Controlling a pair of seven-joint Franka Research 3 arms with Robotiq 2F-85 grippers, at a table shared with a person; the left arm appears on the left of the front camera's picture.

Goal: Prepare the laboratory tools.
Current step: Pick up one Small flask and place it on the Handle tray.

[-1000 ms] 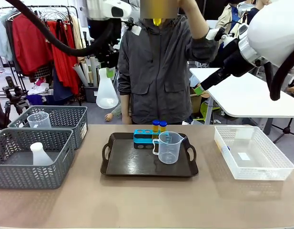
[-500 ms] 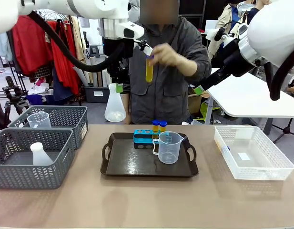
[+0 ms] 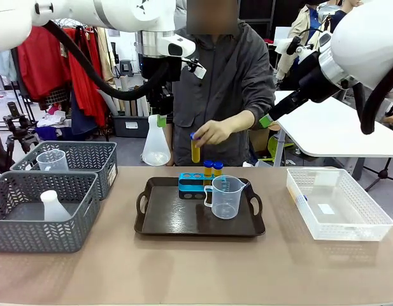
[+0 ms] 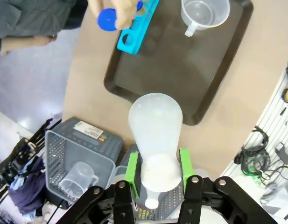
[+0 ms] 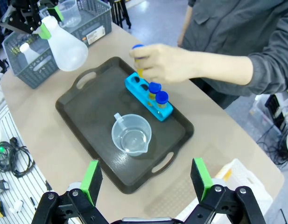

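The left jaws are clamped on the neck of the white flask (image 3: 156, 141), which hangs bulb-down beneath them, clear of the tabletop (image 3: 196, 268). The right jaws stand wide open and empty. Well below them the clear beaker (image 5: 131, 134) sits on the dark tray (image 5: 90, 109). Just beyond it is the blue rack (image 5: 143, 97) holding two capped tubes (image 5: 161, 98). A person's hand (image 5: 169, 63) holds a third tube (image 3: 195, 150) over the rack.
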